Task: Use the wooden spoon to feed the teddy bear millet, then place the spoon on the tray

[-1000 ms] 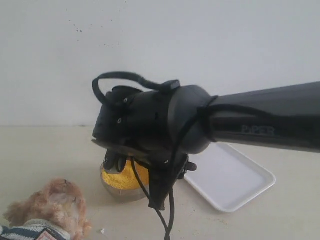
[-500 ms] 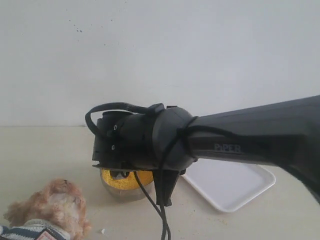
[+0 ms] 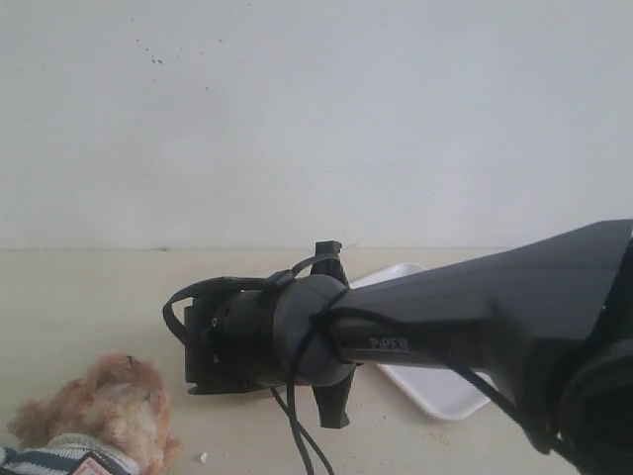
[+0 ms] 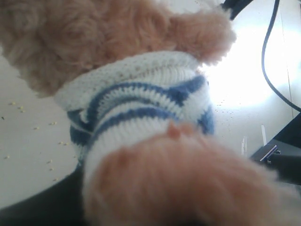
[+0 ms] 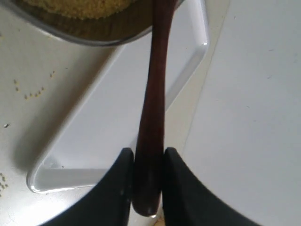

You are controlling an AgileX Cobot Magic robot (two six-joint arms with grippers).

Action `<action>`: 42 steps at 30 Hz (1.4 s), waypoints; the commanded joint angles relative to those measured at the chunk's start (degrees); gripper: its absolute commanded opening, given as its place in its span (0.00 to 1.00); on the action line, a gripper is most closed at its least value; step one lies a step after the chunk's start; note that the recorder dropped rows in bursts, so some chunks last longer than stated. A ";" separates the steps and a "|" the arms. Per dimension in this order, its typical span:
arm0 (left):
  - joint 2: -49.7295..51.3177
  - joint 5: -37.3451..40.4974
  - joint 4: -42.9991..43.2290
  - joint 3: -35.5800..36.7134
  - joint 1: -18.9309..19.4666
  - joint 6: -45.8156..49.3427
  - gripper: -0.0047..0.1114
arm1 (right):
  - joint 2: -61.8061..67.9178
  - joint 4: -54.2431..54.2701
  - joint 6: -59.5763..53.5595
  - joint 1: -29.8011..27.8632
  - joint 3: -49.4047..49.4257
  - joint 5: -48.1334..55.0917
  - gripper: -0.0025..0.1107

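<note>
One wooden spoon [image 5: 155, 94], clamped at its handle end.
Its long axis runs straight out from the right gripper [image 5: 149, 157], over the tray [image 5: 94, 136], pointing at the millet [image 5: 80, 7]; left gripper grip unclear, teddy bear [image 4: 141, 108] blocks view.

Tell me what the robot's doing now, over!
Right gripper shut on wooden spoon, spoon crossing rim of bowl of millet. Left view full of teddy bear, grip unclear. Nothing seen blocking.

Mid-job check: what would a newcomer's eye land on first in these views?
The right arm, big and black, sprawls across the foreground of the exterior view. Next comes the right pincer, clamped on the wooden spoon, whose far end reaches the steel bowl of millet, with the tray behind it. The teddy bear fills the left wrist view.
</note>
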 commanded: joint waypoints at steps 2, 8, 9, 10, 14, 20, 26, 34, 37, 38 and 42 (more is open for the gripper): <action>0.06 1.23 -1.03 0.11 0.05 0.26 0.07 | 0.08 -1.70 0.77 -0.30 -0.25 0.28 0.02; 0.06 1.23 -1.03 0.11 0.05 0.26 0.07 | 0.08 -1.71 0.77 -0.30 -0.25 0.28 0.02; 0.06 1.23 -1.03 0.11 0.05 0.26 0.07 | 0.08 -1.59 0.77 -0.30 -0.25 0.28 0.02; 0.06 1.23 -1.03 0.11 0.05 0.26 0.07 | 0.08 -1.48 0.77 -0.19 -0.25 0.28 0.02; 0.06 1.23 -1.03 0.11 0.05 0.26 0.07 | 0.08 -0.86 0.28 0.69 -0.25 0.28 0.02; 0.06 1.23 -1.03 0.11 0.05 0.26 0.07 | 0.08 1.44 -0.77 1.37 -0.25 0.28 0.02; 0.06 1.23 -1.03 0.11 0.05 0.26 0.07 | 0.08 4.00 -1.27 2.14 -0.25 0.28 0.02; 0.06 1.23 -1.03 0.11 0.05 0.26 0.07 | 0.08 6.06 -1.27 2.14 -0.25 0.28 0.02; 0.06 1.23 -1.03 0.11 0.05 0.26 0.07 | 0.08 6.17 -0.08 2.14 -0.25 0.28 0.02; 0.06 1.23 -1.03 0.11 0.05 0.26 0.07 | 0.08 6.17 0.22 2.14 -0.25 0.28 0.02; 0.06 1.23 -1.03 0.11 0.05 0.26 0.07 | -0.27 7.36 0.34 2.03 -0.25 0.28 0.02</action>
